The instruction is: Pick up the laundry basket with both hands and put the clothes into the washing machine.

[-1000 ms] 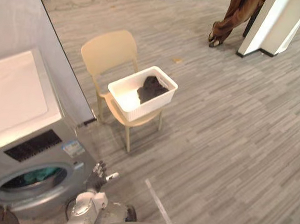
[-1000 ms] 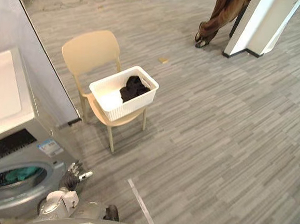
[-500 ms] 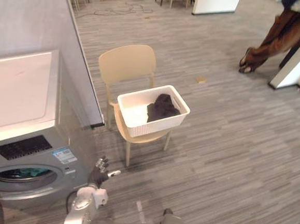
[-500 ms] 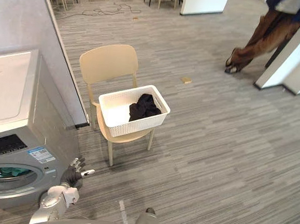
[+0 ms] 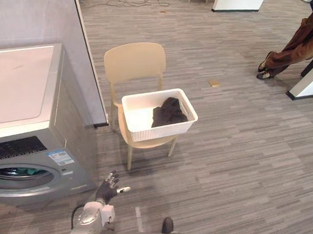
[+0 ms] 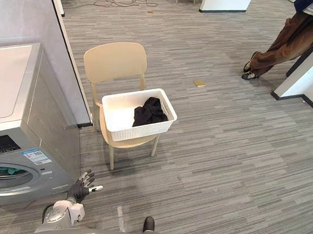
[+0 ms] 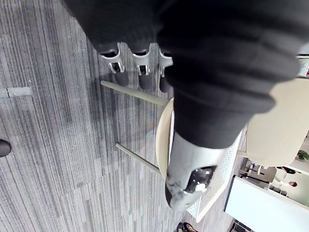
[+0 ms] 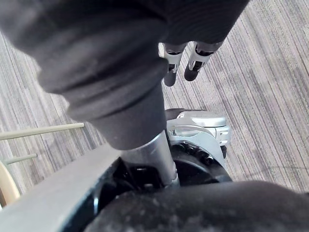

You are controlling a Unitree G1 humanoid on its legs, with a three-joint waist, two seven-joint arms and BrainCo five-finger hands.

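**Approach step: the basket is not yet in the hands**

The laundry basket (image 5: 161, 132) is white and stands on the seat of a pale chair (image 5: 135, 62), a little above the middle of the frame. Neither hand touches it, so I judge that the task is at its beginning: the robot must first come near the chair.

The left hand (image 5: 108, 189) hangs low at the bottom of the frame, left of centre, well apart from the basket. Its fingers (image 7: 140, 72) are straight and a little spread, and they hold nothing. The right hand (image 8: 170, 68) shows in its own wrist view above the floor, with its fingers relaxed and also empty.

For the next move, I think both hands must reach the two opposite rims of the basket at the same height, so that it rises level and does not slide off the seat.

In the basket lie the clothes (image 5: 169, 111), one dark bundle on the side toward the right of the frame; the other half is bare. The washing machine (image 5: 21, 87) fills the left of the frame, just beside the chair. Something teal (image 5: 26, 171) shows in its round front, but I cannot tell if the door is open. A person's legs (image 5: 299, 46) are in the upper right corner, far from the work.
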